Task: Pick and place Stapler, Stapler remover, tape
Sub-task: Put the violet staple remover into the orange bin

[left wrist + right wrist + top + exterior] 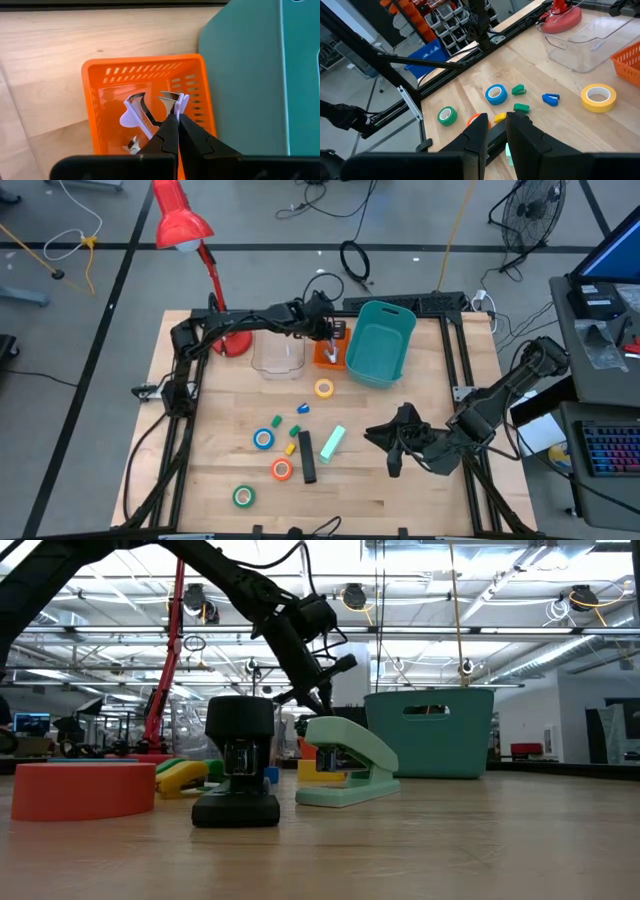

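Over the orange basket (145, 100): we saw the left gripper (177, 117) pinched tight on the staple remover (150, 112).
Right gripper (495, 127): slightly parted, empty, we noted.
Yellow tape (598, 97): well beyond it.

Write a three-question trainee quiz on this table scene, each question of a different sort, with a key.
1. True or false: the left gripper, over the orange slotted plastic basket, is shut on the pale lilac-handled metal staple remover.
2. Which ring-shaped tape roll lies closest to that basket? A) green tape roll B) yellow tape roll C) blue tape roll
3. Fill in: beside the black stapler on the wooden table lies a mint-green ____.

Key: 1 true; 2 B; 3 stapler.
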